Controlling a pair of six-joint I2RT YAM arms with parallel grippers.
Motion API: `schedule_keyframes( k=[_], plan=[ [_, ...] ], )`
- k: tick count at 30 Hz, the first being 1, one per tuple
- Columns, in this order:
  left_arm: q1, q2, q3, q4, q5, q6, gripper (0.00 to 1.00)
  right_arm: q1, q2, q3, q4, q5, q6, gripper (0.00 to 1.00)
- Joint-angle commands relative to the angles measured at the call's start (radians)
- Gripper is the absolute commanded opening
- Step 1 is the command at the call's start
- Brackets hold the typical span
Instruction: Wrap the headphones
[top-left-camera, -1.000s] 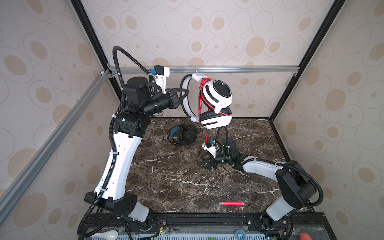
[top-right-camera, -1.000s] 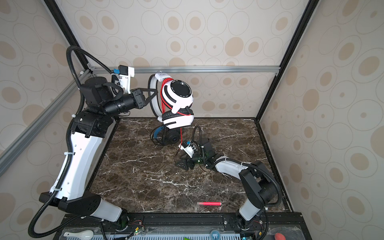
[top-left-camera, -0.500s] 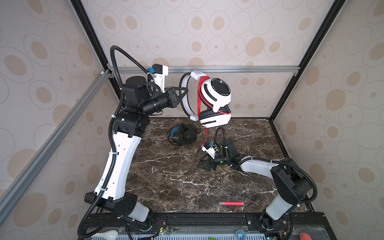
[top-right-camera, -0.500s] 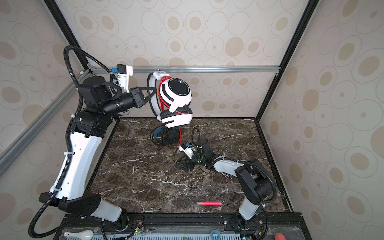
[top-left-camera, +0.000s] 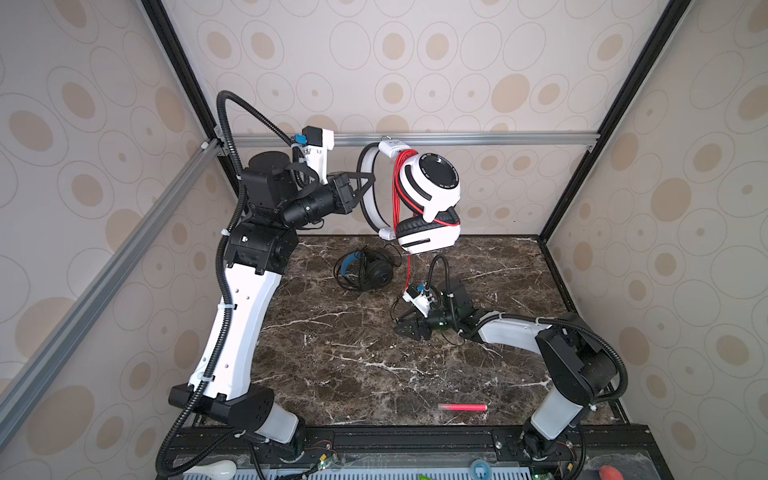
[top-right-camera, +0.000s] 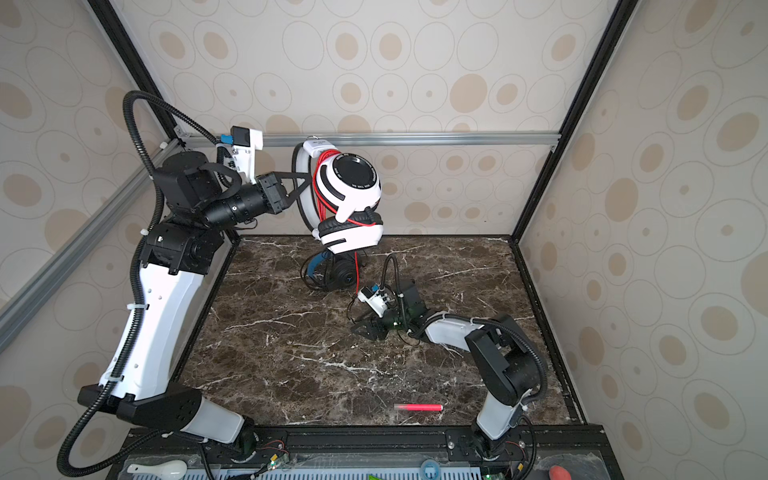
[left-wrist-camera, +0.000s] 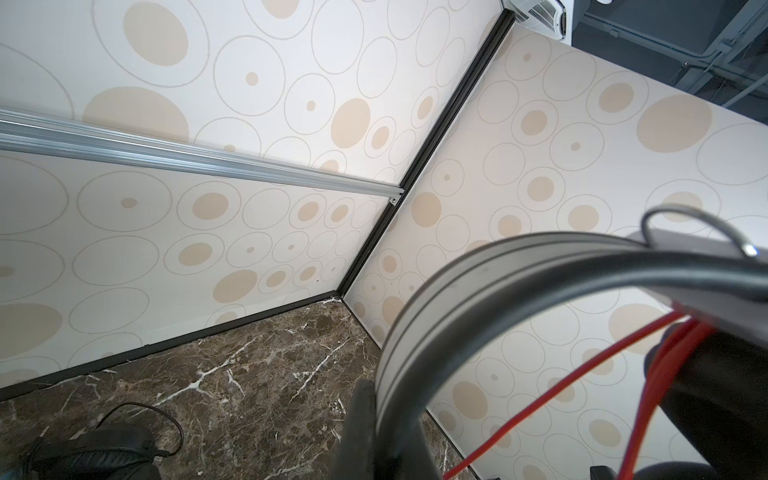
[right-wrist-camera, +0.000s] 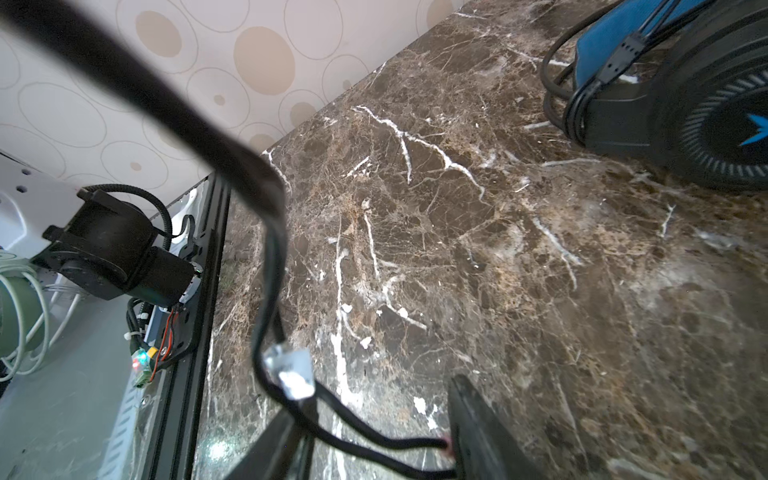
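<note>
The white headphones (top-left-camera: 432, 195) (top-right-camera: 353, 191) hang high near the back wall. My left gripper (top-left-camera: 371, 180) (top-right-camera: 309, 176) (left-wrist-camera: 386, 436) is shut on their headband (left-wrist-camera: 457, 291). Red cable (top-left-camera: 397, 195) (left-wrist-camera: 561, 382) is wound over the band, and one strand (top-left-camera: 409, 266) drops toward the table. Low on the table, my right gripper (top-left-camera: 409, 328) (top-right-camera: 365, 328) (right-wrist-camera: 374, 436) is open. A thin dark-looking cable (right-wrist-camera: 266, 249) with a clear plastic piece (right-wrist-camera: 291, 370) loops between its jaws. The black headphones (top-left-camera: 370, 270) (top-right-camera: 332, 272) (right-wrist-camera: 685, 104) lie at the back of the table.
A red pen (top-left-camera: 461, 407) (top-right-camera: 417, 407) lies near the table's front edge. An aluminium rail (top-left-camera: 498, 139) runs along the back wall just behind the raised headphones. Patterned walls close in the marble table (top-left-camera: 353, 365) on three sides.
The right gripper's jaws have stayed open around the cable and it has edged slightly left. The left arm holds the white headphones almost still.
</note>
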Motion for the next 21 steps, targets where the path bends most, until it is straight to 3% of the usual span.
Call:
schedule_keyframes(
  k=[1, 9, 21],
  plan=[
    [0.013, -0.038, 0.011, 0.087, 0.024, -0.060, 0.00, 0.006, 0.017, 0.021, 0.013, 0.015, -0.004, 0.47],
    [0.017, -0.041, -0.006, 0.097, 0.029, -0.065, 0.00, 0.007, 0.024, 0.020, 0.033, 0.048, 0.010, 0.16],
    [0.019, -0.057, -0.054, 0.145, 0.016, -0.081, 0.00, 0.008, -0.019, -0.029, 0.024, 0.115, 0.014, 0.00]
  ],
)
